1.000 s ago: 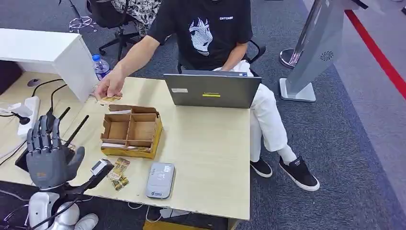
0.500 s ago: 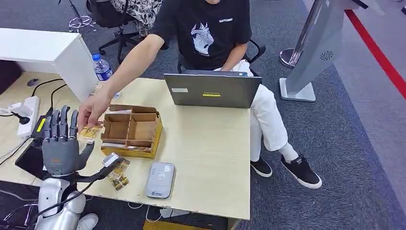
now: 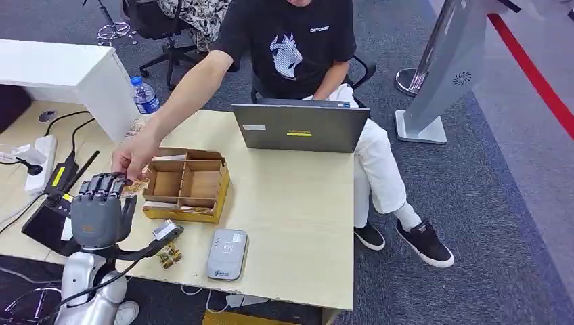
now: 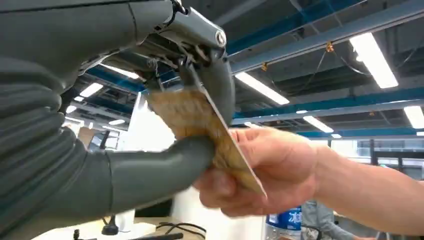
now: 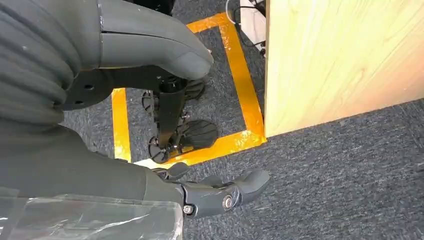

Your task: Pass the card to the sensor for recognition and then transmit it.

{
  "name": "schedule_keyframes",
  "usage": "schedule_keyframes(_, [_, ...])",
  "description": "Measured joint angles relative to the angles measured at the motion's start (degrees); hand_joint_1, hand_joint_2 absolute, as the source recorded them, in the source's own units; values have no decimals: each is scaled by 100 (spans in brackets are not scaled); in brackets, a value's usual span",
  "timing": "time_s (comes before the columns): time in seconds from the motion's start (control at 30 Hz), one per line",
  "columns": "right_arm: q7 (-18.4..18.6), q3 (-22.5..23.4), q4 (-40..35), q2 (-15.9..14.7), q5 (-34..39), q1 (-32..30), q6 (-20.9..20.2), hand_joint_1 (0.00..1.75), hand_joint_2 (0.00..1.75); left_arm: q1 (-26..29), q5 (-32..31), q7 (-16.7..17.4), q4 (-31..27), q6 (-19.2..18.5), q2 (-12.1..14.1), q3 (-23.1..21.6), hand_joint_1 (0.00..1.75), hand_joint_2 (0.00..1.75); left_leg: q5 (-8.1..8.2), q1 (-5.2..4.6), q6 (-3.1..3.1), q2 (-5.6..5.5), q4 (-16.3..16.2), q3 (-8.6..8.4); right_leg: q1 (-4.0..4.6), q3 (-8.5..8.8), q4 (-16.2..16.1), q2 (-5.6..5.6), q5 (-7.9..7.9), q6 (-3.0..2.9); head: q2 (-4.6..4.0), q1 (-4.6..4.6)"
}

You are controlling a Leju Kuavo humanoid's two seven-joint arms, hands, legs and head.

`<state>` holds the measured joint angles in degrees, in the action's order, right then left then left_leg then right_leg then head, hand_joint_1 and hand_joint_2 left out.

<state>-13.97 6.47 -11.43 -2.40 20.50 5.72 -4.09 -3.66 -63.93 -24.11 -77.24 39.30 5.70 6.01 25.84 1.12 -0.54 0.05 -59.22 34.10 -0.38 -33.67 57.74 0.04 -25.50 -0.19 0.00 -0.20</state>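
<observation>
While the card (image 4: 207,127) is pinched between our left hand's (image 3: 100,210) thumb and curled fingers (image 4: 215,75), the person's hand (image 4: 265,175) also has hold of it from the other side, so we judge the handover to be in progress and not finished. From the head view this happens above the table's (image 3: 298,203) left edge, just beside the left wall of the cardboard box (image 3: 186,184), with the person's arm reaching across from the far side. Whether our hold is firm enough to carry the card alone we cannot tell; the card sits tilted in the left wrist view, its lower corner under the person's fingers.

Our right hand (image 5: 220,192) hangs down beside the table over the carpet, holding nothing, its fingers open and extended.

Nothing of the task proper looks done yet. The sensor (image 3: 226,254), a flat grey reader, lies near the table's front edge, well apart from the card, with a few small cards (image 3: 169,256) just beside it towards the left. What is left, as we judge it: the person must let go, we must bring the card over the reader's face for recognition, and then pass it onward. The laptop (image 3: 300,127) stands at the far edge, closed off from us by its lid.
</observation>
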Motion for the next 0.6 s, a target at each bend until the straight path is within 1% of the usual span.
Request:
schedule_keyframes(0.27, [0,17,0,4,-72,1,2,0,175,6,107,-122,-2,15,-35,0,175,175,0,-1,0,1,0,1,0,-2,0,0,3,2,0,0])
schedule_keyframes(0.6, [0,20,0,7,-77,2,4,0,175,8,155,-164,-2,15,-74,0,175,175,-1,-1,0,0,0,2,0,-2,0,0,3,3,0,0])
